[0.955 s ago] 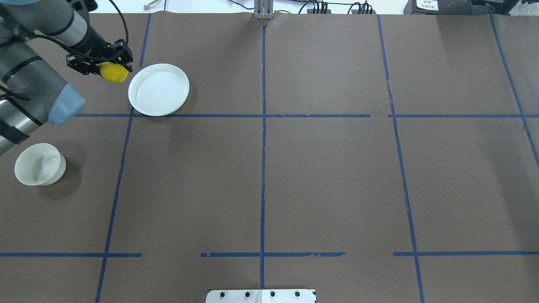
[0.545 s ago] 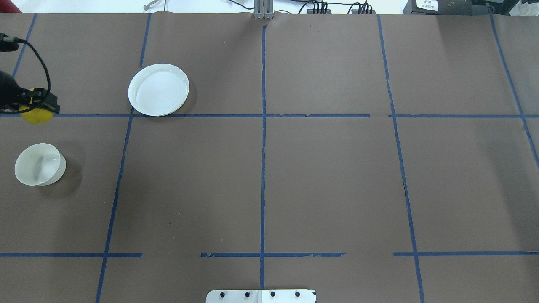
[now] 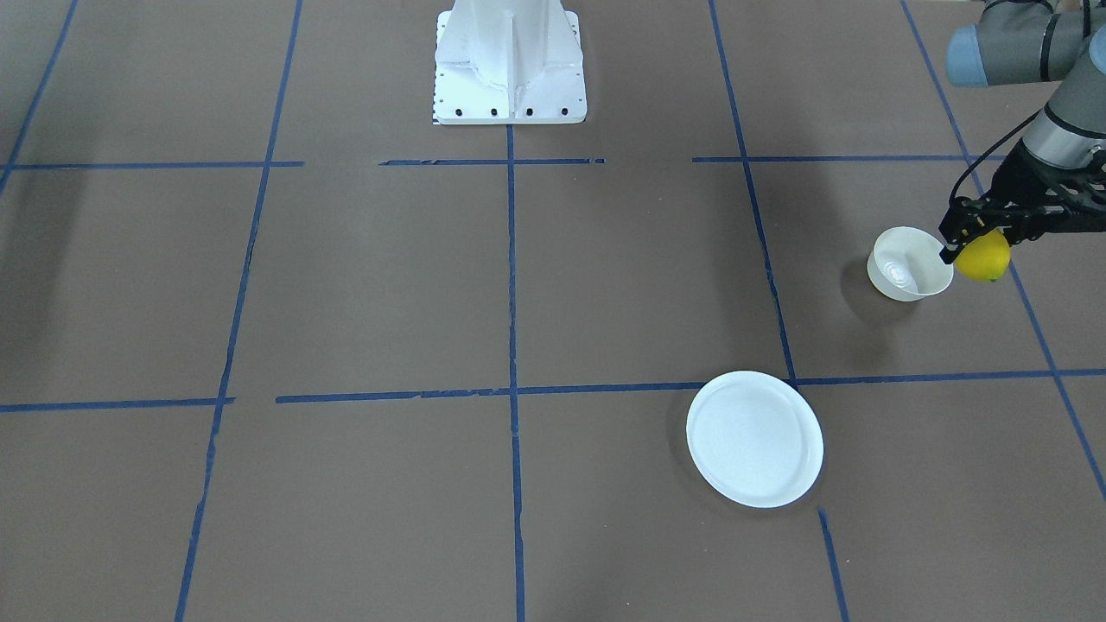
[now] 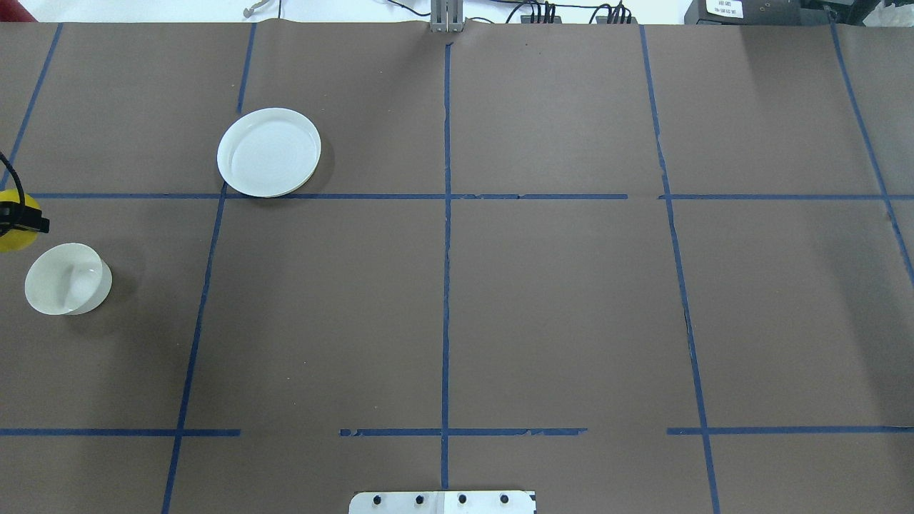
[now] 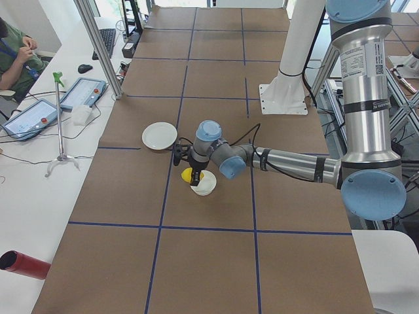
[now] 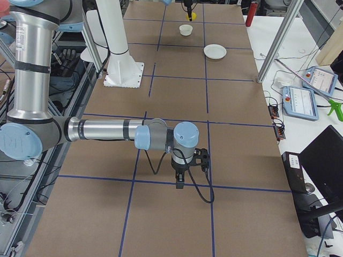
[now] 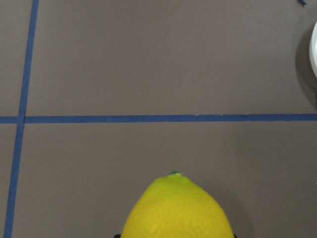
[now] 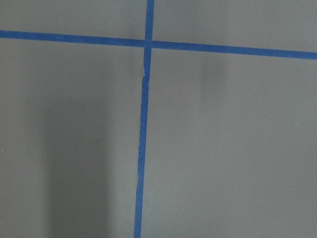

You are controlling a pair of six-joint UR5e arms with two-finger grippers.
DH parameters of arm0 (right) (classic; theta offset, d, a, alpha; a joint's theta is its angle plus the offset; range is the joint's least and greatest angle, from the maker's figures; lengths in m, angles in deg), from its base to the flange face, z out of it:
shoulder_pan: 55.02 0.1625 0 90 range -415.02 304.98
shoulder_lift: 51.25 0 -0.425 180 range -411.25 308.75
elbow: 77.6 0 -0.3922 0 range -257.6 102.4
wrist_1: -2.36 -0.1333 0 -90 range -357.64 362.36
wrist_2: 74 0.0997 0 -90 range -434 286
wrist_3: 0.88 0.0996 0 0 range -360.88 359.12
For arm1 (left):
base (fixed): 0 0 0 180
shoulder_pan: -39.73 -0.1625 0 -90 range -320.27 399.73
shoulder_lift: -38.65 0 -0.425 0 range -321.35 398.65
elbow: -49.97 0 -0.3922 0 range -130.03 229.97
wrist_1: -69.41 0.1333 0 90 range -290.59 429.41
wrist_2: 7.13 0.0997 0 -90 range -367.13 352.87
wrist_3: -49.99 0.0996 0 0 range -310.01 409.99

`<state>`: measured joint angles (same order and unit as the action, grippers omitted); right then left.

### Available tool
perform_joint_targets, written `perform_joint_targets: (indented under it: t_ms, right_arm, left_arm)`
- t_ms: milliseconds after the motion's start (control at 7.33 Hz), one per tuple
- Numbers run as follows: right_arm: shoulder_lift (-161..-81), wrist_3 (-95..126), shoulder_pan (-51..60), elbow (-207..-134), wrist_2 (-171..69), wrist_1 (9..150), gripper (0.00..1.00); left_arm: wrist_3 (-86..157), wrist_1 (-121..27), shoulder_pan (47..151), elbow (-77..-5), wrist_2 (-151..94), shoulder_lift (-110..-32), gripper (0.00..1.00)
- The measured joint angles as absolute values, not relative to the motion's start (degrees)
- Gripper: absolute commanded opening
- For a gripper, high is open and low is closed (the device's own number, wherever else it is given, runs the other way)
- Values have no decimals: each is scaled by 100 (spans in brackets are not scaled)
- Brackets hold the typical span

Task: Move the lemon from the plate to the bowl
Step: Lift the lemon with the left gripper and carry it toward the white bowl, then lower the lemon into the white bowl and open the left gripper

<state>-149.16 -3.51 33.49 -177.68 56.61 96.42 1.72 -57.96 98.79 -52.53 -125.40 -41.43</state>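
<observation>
Bright yellow oval lemon (image 3: 982,257) is clamped in left gripper (image 3: 975,235), just beside small deep white bowl (image 3: 892,288), not over it. Released now, bowl is missed; rim could be clipped.

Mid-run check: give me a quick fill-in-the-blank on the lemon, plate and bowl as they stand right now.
The left gripper is ____ on the lemon.
The plate lies ____.
The lemon is not yet ____ the bowl.
Missing words: shut; empty; in.
</observation>
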Motion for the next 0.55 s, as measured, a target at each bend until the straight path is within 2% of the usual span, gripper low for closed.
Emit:
perform_joint_targets:
  t_ms: [545]
  right_arm:
    - [-14916,-351,3349,-17771,5660,9640,100]
  left_arm:
    - [-249,-6023,9346,-5063,-12537,-4077,6]
